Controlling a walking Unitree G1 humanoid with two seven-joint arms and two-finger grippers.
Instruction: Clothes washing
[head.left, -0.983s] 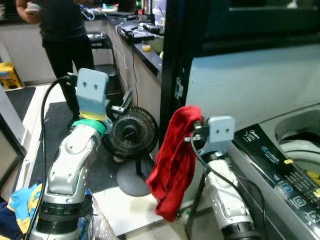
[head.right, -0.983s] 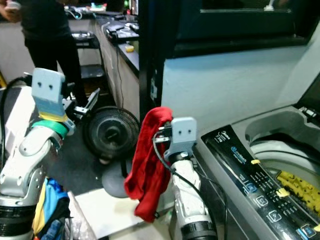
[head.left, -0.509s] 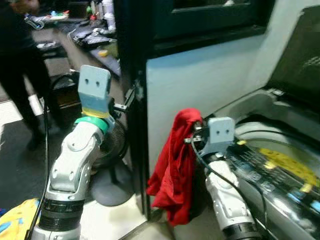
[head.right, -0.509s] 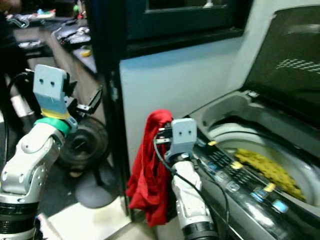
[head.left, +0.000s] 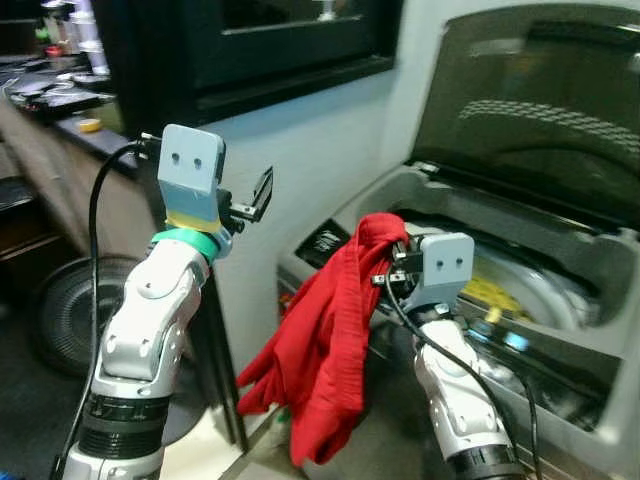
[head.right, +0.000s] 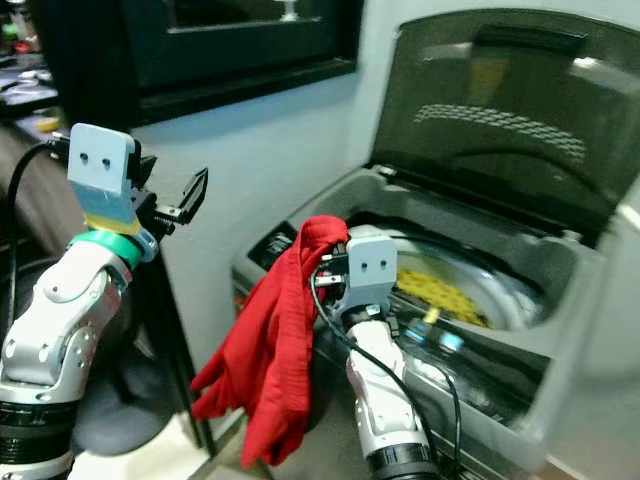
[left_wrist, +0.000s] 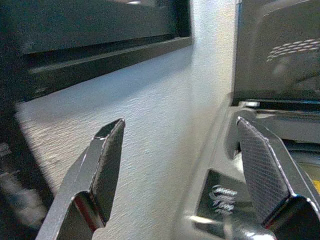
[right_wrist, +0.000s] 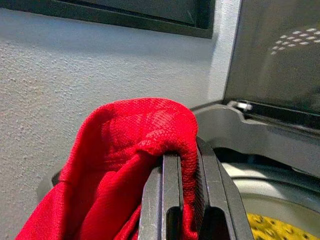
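Right gripper (right_wrist: 187, 200) is clamped on a red garment (head.left: 325, 350), its two black fingers (right_wrist: 172, 195) pinching a fold at the cloth's top while the rest hangs down at the near left corner of the washing machine (head.left: 560, 330). That machine stands on the right with its dark lid (head.right: 490, 110) raised, and something yellow (head.right: 440, 295) lies in the drum. Left gripper (left_wrist: 182, 165) is held up on the left with its fingers spread wide and nothing between them, facing the pale wall (left_wrist: 150, 110)
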